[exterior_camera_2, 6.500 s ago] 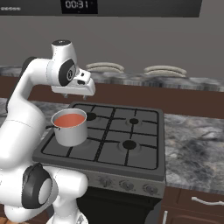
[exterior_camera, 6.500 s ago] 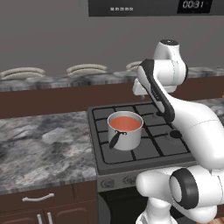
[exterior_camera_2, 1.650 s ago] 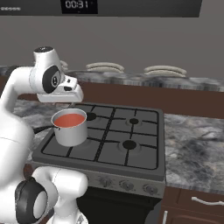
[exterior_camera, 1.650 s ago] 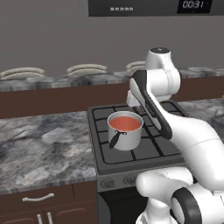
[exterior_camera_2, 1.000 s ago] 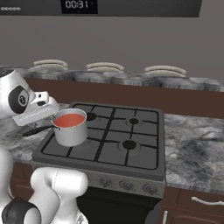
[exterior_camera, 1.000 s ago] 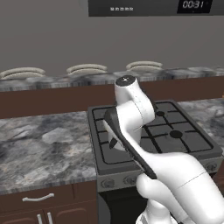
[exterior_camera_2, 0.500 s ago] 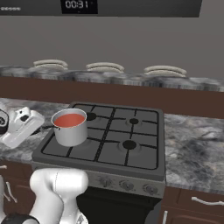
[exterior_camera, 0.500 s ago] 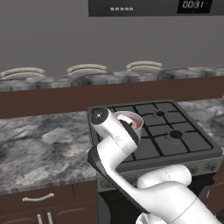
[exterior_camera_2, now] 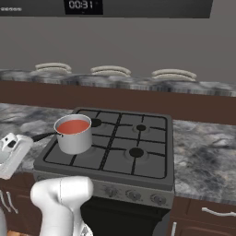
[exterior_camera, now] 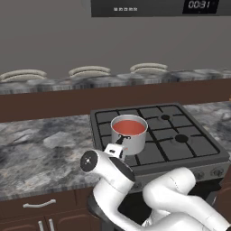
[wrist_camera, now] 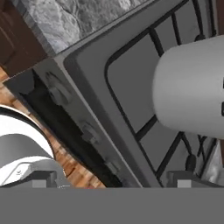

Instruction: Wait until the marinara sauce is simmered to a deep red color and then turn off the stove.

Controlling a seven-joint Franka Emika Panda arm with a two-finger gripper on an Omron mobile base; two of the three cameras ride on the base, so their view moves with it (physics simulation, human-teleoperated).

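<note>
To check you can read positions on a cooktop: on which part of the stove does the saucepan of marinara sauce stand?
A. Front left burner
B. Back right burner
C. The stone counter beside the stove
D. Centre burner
A: the saucepan with the marinara sauce stands at the stove's front left corner.

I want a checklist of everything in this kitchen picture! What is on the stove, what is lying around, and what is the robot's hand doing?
Surface: grey marbled countertop either side of the stove.
Job's things: orange-red marinara sauce in a steel saucepan on a front burner; front knobs untouched.
Clutter: three chair or stool backs behind the back ledge.
Gripper: gripper open, holding nothing, low by the stove's front corner.
Cables: nothing seen.
Surroundings: microwave clock, wooden cabinets.
</note>
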